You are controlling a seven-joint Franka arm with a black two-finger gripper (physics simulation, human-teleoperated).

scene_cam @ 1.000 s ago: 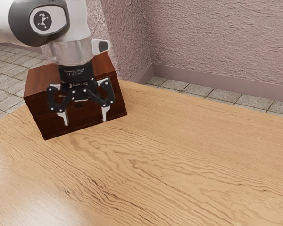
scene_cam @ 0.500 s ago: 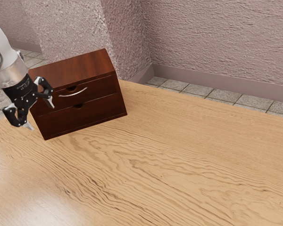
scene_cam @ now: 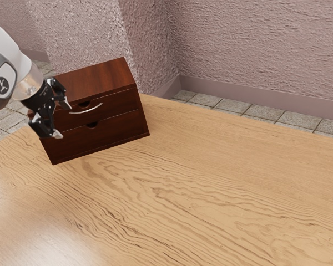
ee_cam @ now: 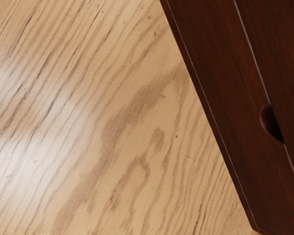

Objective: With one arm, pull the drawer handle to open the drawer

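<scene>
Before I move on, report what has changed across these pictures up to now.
The tool swung away from the front of the cabinet to the exterior view's left. It then came back and now sits open at that end of the upper drawer, beside the handle. It has taken hold of nothing. The cabinet has not shifted on the table, and both drawers stay shut.
</scene>
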